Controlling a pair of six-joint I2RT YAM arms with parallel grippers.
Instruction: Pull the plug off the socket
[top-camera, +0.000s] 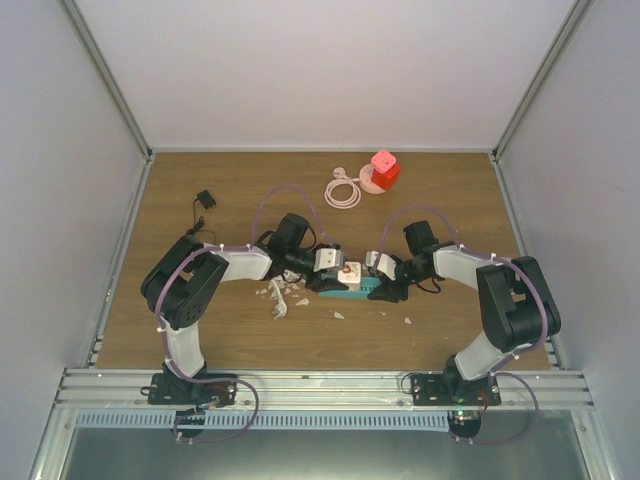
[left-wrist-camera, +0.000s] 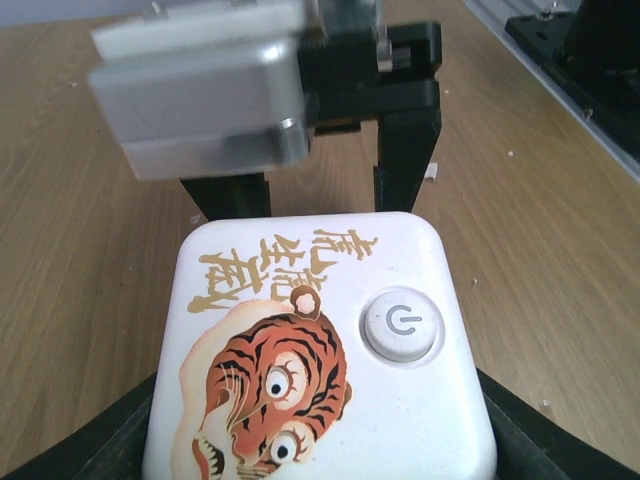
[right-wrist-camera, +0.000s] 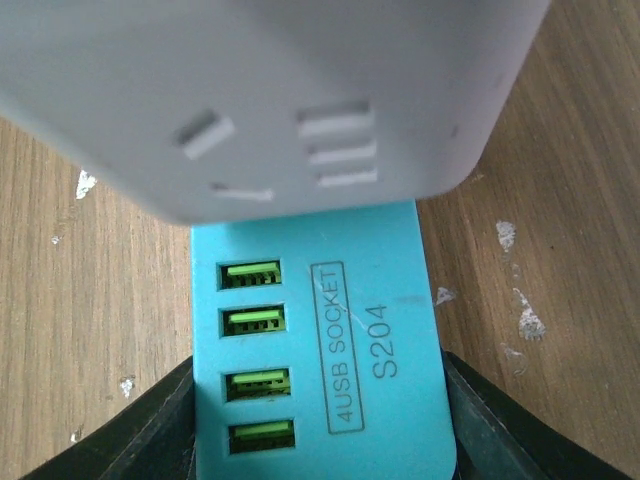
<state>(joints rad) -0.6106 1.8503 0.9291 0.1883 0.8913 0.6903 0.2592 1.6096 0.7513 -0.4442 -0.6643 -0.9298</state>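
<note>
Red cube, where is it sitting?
In the top view, the red cube sits at the far edge of the table, right of centre, beside a coiled white cable.

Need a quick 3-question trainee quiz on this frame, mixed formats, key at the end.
1. True or false: the white cube lies apart from the teal socket, already unplugged.
2. Which print is on the socket between the right gripper's fingers? A) 4USB SOCKET S204 B) 2USB HUB C) no print
3. Fill in: the cube held by the left gripper shows a ____ picture beside its power button.
Key: 1 false; 2 A; 3 tiger.
</note>
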